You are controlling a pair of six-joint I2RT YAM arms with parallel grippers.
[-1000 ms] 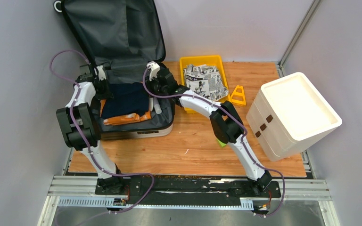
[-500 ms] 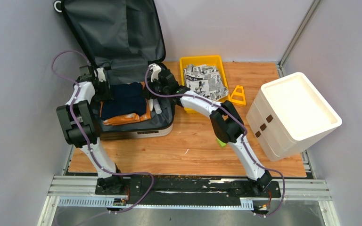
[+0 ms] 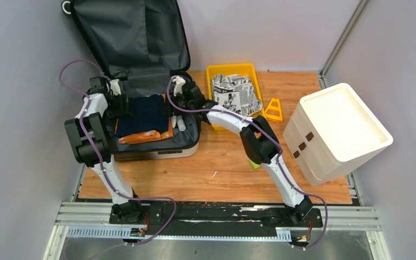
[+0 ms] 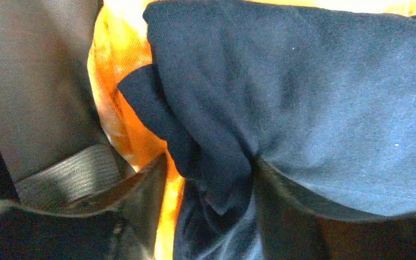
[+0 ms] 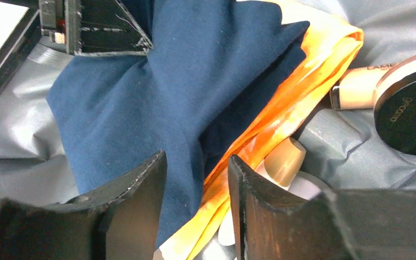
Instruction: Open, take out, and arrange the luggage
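2 claws sit inside the open luggage (image 3: pixel 141 49), which lies at the back left of the table with its lid propped up against the rear wall. The opening step looks done; the step in hand is arranging, and the folded navy garment (image 3: pixel 146 112) on top is the target.

The left gripper (image 4: pixel 210 162) is at the garment's left edge, its jaws apart, with a bunched fold of navy cloth lying loose between them. The right gripper (image 5: pixel 196 157) is at the right edge, jaws also apart but by less, over the navy cloth and the rim of the orange garment (image 5: pixel 298 92) beneath.

As I judge it, the next move calls for both claws to bite the navy layer alone, leave the orange one below, then adjust it and let go, leaving it in the luggage.

Counted: 1 luggage, 1 navy garment, 1 orange garment, at least 2 pale tubes (image 5: pixel 357 86) and 1 round black compact (image 5: pixel 406 119) inside. Outside: 1 yellow tray (image 3: pixel 213 70) holding 1 newsprint-patterned cloth (image 3: pixel 235 93), 1 yellow triangle (image 3: pixel 273 111) and 1 white box (image 3: pixel 338 130).
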